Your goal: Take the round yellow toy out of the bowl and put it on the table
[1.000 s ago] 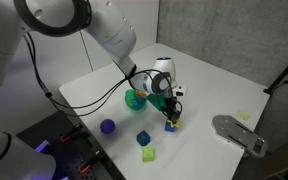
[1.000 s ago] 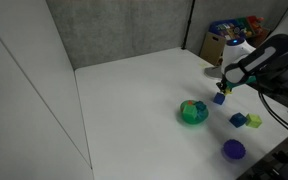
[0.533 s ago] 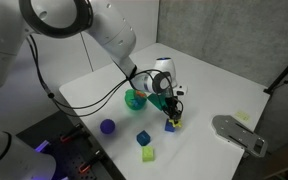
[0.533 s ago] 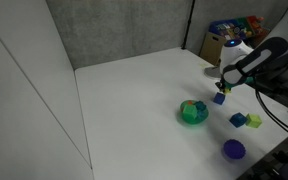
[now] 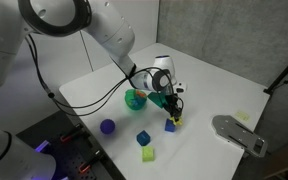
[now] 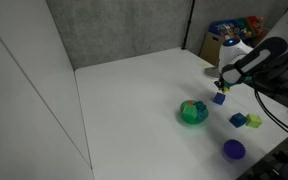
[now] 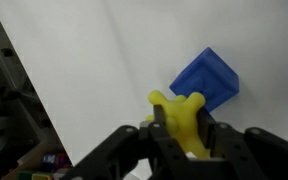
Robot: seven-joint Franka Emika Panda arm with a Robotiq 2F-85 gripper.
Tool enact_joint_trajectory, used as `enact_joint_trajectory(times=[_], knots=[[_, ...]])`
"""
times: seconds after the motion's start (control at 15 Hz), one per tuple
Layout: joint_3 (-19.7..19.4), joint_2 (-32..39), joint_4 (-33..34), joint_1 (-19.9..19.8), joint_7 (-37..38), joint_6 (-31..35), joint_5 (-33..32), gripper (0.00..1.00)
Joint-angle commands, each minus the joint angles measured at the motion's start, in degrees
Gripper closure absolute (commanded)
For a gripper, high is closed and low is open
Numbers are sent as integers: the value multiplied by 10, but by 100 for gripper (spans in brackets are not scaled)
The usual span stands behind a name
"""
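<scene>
Over the bench (image 5: 209, 95), at four o'clock from the bowl (image 5: 134, 99), the gripper (image 7: 184, 140) is clamped on the toy (image 7: 177, 108), held above the surface, with a blue cube (image 7: 209, 78) at the toy's eight o'clock.

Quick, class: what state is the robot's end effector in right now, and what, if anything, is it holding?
End effector: closed on the yellow toy, close to a blue cube.

No text, label, brand, number or sign can be read in any view.
</scene>
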Motion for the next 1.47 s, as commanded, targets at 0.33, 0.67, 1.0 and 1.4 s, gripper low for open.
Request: enact_joint_trajectory(times=[0.33,0.67,1.0,1.4], knots=[[-19,10,0,15,16,6,-27,87],[-19,16,-4,16,13,5,-30,43],[-14,-18,-27,29,3,9,-32,8],[22,-148,-89,48,-28,-1,-25,0]])
